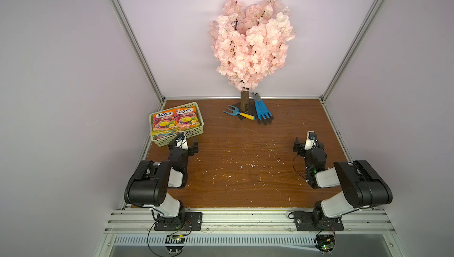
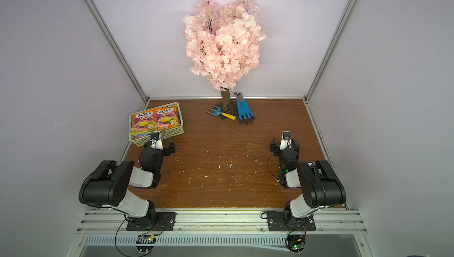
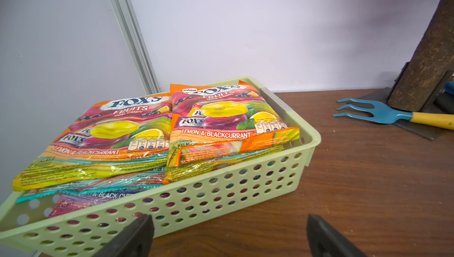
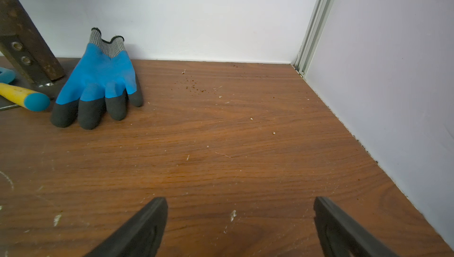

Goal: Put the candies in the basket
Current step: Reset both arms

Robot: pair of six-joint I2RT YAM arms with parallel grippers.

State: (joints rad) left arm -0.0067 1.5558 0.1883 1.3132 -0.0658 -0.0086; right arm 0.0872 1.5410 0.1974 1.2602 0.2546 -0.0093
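Left gripper and right gripper both gape wide, holding nothing, over wooden table; FOX'S candy bags lie stacked in pale green basket just beside left gripper.

Two orange candies, one basket, one glove
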